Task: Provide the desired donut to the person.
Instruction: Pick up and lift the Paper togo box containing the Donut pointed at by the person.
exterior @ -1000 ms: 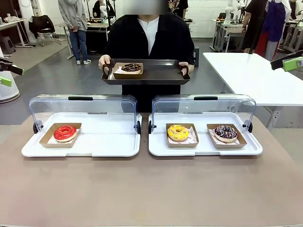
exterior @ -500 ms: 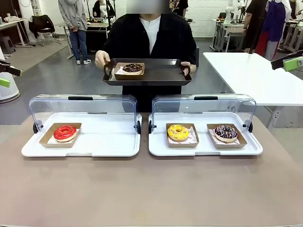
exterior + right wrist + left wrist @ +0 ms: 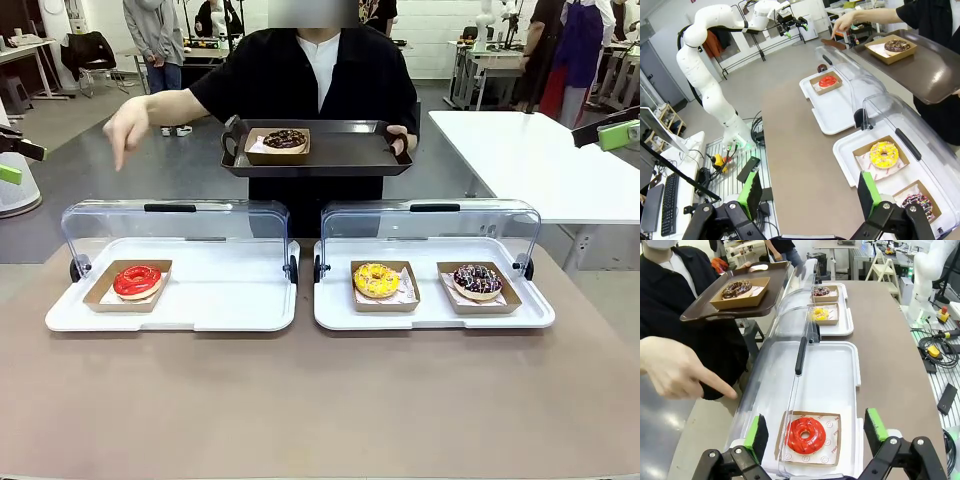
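1. Writing: the paper (image 3: 827, 450) under the red donut (image 3: 805, 435) carries small round printed marks, too small to read.
2. The left gripper (image 3: 816, 419) stands wide open with its green pads far apart. It holds and touches nothing. It hangs above the left end of the left white tray (image 3: 230, 300), and the red donut is seen between its fingers.
3. The right gripper (image 3: 809, 192) is also spread wide and empty, held up off the right side of the table (image 3: 320, 400).
4. The red donut lies in a brown cardboard tray (image 3: 105, 285) at the left end of the left white tray, under a raised clear lid (image 3: 175, 225).
5. The person (image 3: 320, 70) stands at the far side of the table. One hand (image 3: 125, 125) is stretched out above the left lid without touching it, its index finger pointing down toward the end where the red donut lies.
6. The other hand (image 3: 400, 140) holds a dark tray (image 3: 340, 150) bearing a chocolate donut (image 3: 285, 138) in its own cardboard tray.
7. The right white tray (image 3: 430, 315) holds a yellow donut (image 3: 376, 280) and a dark sprinkled donut (image 3: 477, 281) side by side, each in a cardboard tray.
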{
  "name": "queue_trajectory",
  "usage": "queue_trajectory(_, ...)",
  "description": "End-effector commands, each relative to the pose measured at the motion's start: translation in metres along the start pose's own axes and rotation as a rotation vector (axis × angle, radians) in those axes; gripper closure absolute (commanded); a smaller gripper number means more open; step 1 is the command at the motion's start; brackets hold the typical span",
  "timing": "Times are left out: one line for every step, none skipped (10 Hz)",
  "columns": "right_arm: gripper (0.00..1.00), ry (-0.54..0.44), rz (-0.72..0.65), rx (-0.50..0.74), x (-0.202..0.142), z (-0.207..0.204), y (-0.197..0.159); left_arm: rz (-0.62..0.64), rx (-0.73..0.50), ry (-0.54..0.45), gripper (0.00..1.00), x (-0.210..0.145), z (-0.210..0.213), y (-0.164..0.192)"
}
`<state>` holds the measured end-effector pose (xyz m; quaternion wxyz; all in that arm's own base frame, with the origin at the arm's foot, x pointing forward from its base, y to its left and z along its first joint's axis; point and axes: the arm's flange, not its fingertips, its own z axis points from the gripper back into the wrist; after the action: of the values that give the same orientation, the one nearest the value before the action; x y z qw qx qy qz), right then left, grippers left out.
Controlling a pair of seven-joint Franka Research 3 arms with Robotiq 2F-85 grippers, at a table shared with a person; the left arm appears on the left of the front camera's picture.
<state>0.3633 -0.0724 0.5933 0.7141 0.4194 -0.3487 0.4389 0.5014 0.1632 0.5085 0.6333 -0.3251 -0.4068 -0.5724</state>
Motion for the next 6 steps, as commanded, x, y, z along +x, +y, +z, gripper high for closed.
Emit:
queue_trajectory(0.00,-0.012,0.011,0.008,0.0016,-0.0006,0.0004,-0.019,-0.002,-0.002,0.00,0.0003,0.0005,0.0003)
queue_trajectory(0.00,-0.012,0.011,0.008,0.0016,-0.0006,0.0004,-0.019,-0.002,-0.002,0.00,0.0003,0.0005,0.0003)
queue_trajectory(0.00,-0.012,0.011,0.008,0.0016,-0.0006,0.0004,-0.019,-0.002,-0.002,0.00,0.0003,0.0005,0.0003)
queue_trajectory(0.00,-0.012,0.011,0.008,0.0016,-0.0006,0.0004,-0.019,-0.002,-0.002,0.00,0.0003,0.0005,0.0003)
queue_trajectory(0.00,-0.012,0.011,0.008,0.0016,-0.0006,0.0004,-0.019,-0.002,-0.002,0.00,0.0003,0.0005,0.0003)
queue_trajectory(0.00,-0.012,0.011,0.008,0.0016,-0.0006,0.0004,-0.019,-0.002,-0.002,0.00,0.0003,0.0005,0.0003)
